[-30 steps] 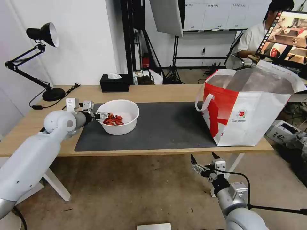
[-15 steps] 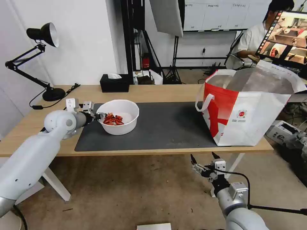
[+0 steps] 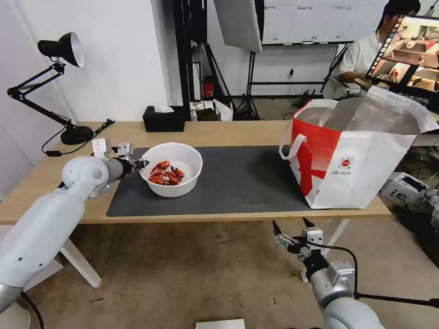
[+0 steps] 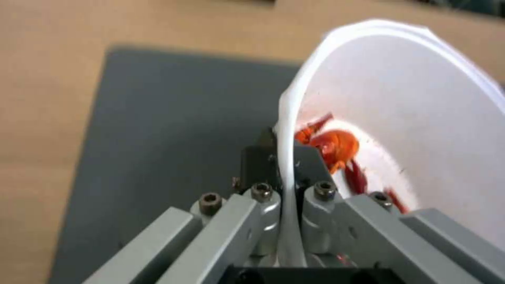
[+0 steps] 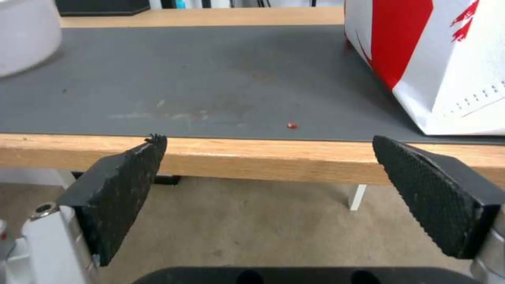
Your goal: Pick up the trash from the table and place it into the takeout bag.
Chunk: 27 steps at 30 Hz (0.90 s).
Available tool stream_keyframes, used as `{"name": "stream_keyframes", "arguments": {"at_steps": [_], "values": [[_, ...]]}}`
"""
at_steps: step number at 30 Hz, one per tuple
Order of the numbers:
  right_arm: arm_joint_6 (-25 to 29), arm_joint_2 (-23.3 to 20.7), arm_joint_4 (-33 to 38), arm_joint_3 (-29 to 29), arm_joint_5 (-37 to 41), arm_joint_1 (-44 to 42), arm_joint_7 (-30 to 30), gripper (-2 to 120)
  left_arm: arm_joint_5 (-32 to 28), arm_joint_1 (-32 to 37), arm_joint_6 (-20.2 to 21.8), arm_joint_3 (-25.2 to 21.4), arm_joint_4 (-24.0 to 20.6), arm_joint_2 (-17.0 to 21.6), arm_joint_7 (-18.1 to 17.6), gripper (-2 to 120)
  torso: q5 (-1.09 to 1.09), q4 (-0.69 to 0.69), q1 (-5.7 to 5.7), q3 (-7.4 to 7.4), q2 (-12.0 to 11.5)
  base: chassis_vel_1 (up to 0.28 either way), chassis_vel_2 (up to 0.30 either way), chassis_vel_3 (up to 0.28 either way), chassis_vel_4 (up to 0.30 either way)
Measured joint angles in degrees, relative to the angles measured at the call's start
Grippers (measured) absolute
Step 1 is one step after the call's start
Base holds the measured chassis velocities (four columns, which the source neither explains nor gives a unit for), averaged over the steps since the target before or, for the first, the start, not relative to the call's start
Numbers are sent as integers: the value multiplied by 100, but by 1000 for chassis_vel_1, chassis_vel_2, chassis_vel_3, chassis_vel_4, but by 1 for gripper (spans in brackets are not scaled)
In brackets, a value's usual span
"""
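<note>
Above the mat, left gripper (image 3: 141,163) jaws clamp the tilted bowl (image 3: 182,161); right gripper's (image 3: 288,234) apart.

Your left tool (image 3: 142,163), clamped on the near-left rim of the white bowl (image 3: 183,180), has raised that side since a second ago. The bowl has tipped, its mouth now leaning toward the takeout bag (image 3: 356,155), and it sits a little farther along the grey mat (image 3: 238,183) than before. The red scraps (image 3: 165,173) have slid from the left wall toward the bowl's middle.
</note>
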Motion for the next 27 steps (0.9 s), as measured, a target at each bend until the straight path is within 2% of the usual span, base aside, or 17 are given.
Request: {"name": "stream_keyframes", "arguments": {"at_steps": [1,6,12,20,27], "values": [[0,0,0,0,0,0,0,100,0,0,0,0,0,0,0,0,0,0,0,0,0,0,0,0,0],[0,0,0,0,0,0,0,100,-43,13,-556,-150,-358,112,-84,0,0,-1,0,0,0,0,0,0,0],[0,0,0,0,0,0,0,100,406,16,-1046,-193,-803,246,-169,0,0,0,0,0,0,0,0,0,0],[0,0,0,0,0,0,0,100,911,54,-1690,-171,-914,215,-200,0,0,0,0,0,0,0,0,0,0],[0,0,0,0,0,0,0,100,985,122,-1760,-187,-1008,192,-196,0,0,0,0,0,0,0,0,0,0]]}}
